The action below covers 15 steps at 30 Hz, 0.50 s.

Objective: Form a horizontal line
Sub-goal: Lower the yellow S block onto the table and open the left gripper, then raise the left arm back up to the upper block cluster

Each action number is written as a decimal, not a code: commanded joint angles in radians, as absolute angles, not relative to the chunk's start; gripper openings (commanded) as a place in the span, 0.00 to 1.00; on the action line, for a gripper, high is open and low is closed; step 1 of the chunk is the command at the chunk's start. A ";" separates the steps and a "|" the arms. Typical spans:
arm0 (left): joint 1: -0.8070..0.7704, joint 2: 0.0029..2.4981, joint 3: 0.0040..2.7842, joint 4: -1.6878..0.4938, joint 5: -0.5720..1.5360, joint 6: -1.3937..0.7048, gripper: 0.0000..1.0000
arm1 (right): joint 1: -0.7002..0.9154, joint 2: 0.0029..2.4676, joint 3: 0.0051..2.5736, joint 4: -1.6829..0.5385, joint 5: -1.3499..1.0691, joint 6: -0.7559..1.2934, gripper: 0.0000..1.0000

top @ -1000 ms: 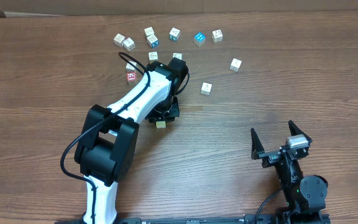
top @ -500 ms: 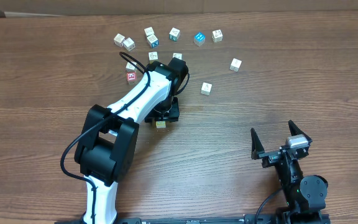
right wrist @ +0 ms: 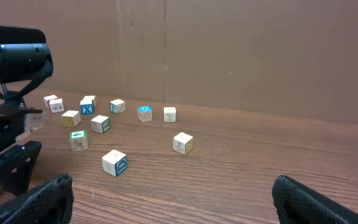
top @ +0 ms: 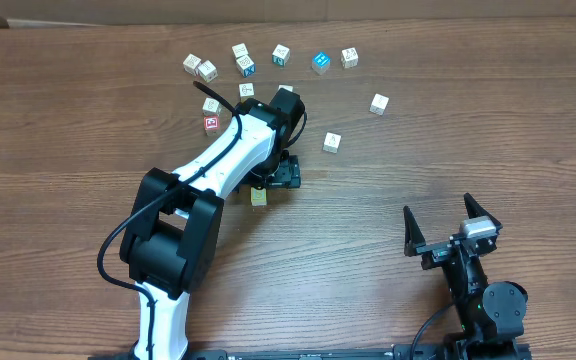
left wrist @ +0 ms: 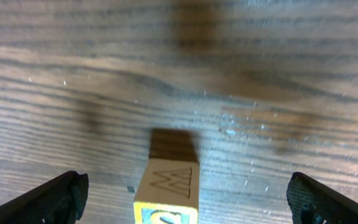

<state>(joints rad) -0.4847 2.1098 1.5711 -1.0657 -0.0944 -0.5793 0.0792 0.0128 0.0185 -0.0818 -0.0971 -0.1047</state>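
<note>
A small wooden letter block with yellow edges stands on the table, its top showing an engraved letter in the left wrist view. My left gripper is open around it, and both fingers stand well apart from its sides. Several other letter blocks lie scattered beyond it: a red one, a blue one, and white ones. My right gripper is open and empty near the front right.
The left arm stretches from the front edge across the table's middle and covers part of the block cluster. A brown cardboard wall rises behind the table. In the right wrist view the nearest block is a white one with a blue D.
My left gripper's jaws have spread wide and let go of the yellow-edged block, which now rests on the table. The gripper head shifted slightly forward. The right arm has not moved.
</note>
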 commanded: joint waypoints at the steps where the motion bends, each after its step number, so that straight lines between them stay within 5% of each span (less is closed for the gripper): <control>1: -0.490 2.093 1.566 -1.041 -0.139 -0.561 1.00 | 0.076 0.003 0.008 -0.077 -0.096 -0.106 1.00; 15: -0.472 2.092 1.619 -0.957 -0.139 -0.380 1.00 | 0.076 0.003 0.008 -0.077 -0.096 -0.106 1.00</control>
<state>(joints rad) -0.4847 2.1098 1.5715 -0.9356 -0.1215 -0.4427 0.0792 0.0128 0.0185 -0.0818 -0.0971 -0.1043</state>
